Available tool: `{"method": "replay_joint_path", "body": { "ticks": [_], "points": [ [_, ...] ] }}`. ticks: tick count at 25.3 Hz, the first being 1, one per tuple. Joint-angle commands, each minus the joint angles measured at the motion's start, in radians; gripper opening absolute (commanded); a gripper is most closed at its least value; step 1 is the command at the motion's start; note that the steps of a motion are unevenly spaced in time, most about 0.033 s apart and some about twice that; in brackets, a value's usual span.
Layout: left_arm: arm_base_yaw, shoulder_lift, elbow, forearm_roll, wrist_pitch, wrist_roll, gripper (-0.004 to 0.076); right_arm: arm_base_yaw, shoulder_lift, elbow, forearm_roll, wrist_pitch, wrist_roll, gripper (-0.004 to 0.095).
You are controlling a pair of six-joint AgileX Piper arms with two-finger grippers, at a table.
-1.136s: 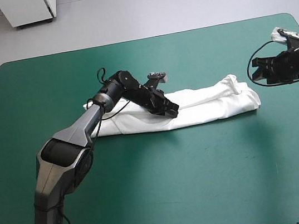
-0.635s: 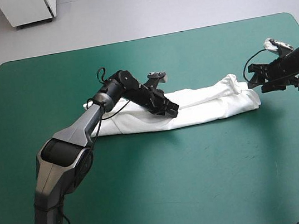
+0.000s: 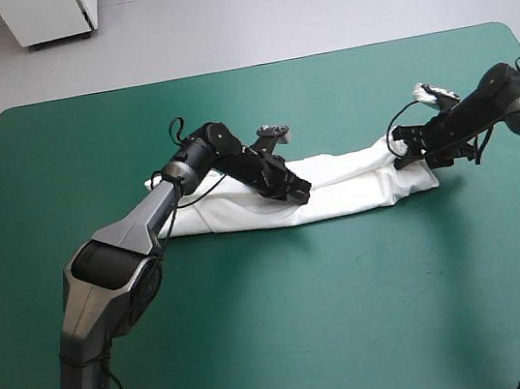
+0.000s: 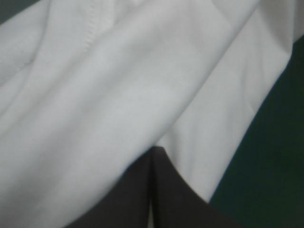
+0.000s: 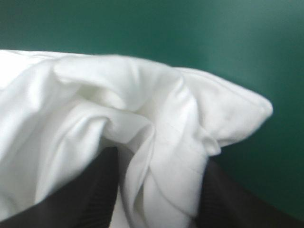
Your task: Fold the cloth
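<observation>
We see the T-shirt [image 3: 357, 190] lying as a long white band across the middle of the frame in the high view, on the teal-green bench [image 3: 261, 331]. Our left hand [image 3: 299, 193] rests on the band's middle, close to its lower edge. In its wrist view the black fingers meet in one pointed arch, closed, with cloth lying ahead of them and none clearly pinched between. Our right hand [image 3: 402, 149] is at the band's right end with its fingers spread apart. Its wrist view shows the bunched, wrinkled end of the shirt sitting between the two fingers, not yet gripped.

We judge the shirt light, soft and limp. It will likely sag and drag over the cover, and its layers may part if only the top one is caught. The thick bunched end looks like the place to grip, pinching all layers together, while the left hand weighs down the fold line.

Room is generous: bare cover fills the lower half of the frame and lies above the band too, and the bench's right edge is well apart from the shirt. The only thing in the way of a leftward carry is the left hand itself.
</observation>
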Motion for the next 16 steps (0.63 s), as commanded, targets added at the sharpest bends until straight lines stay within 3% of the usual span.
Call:
{"method": "replay_joint_path", "body": {
  "ticks": [1, 3, 16],
  "points": [
    [-0.008, -0.039, -0.012, 0.027, 0.027, 0.001, -0.0022, 0.041, -0.011, -0.007, 0.033, 0.011, -0.013, 0.0226],
    [-0.008, -0.039, -0.012, 0.040, 0.019, 0.001, -0.0022, 0.041, -0.011, -0.010, 0.041, 0.013, -0.015, -0.0022],
    [-0.008, -0.034, -0.012, 0.086, 0.009, -0.057, -0.0022, 0.041, -0.123, -0.173, 0.048, 0.095, -0.012, -0.0013]
  ]
}}
